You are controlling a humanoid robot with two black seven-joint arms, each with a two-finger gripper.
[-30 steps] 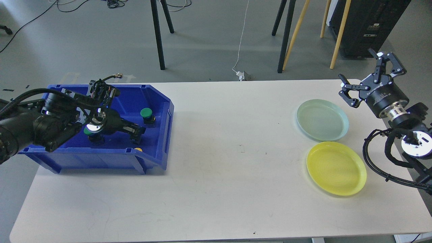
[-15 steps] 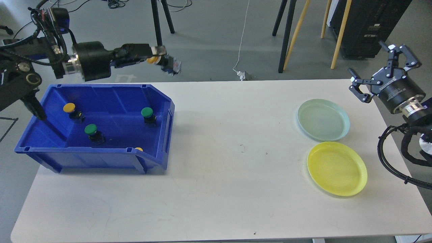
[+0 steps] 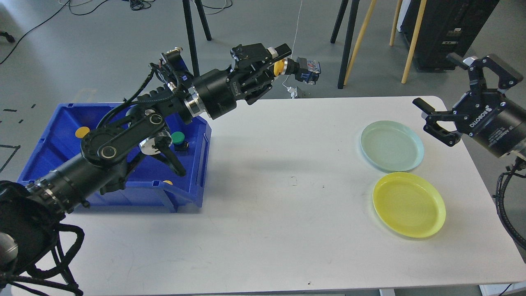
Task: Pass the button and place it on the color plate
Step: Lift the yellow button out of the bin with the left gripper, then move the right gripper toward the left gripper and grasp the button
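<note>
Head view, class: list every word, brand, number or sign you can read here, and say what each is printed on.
"ROBOTIQ", white letters, partly angled: on the black body of the right gripper.
White lettering on the body of the left gripper, which holds the yellow button: too small and tilted to read.
Small labels on the black cabinet behind the table: too blurred to read.
No text shows on the blue bin, green plate or yellow plate.

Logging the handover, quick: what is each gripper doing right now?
Left gripper: shut on the yellow button, held above the table.
Right gripper: open, empty, near the pale green plate.
</note>
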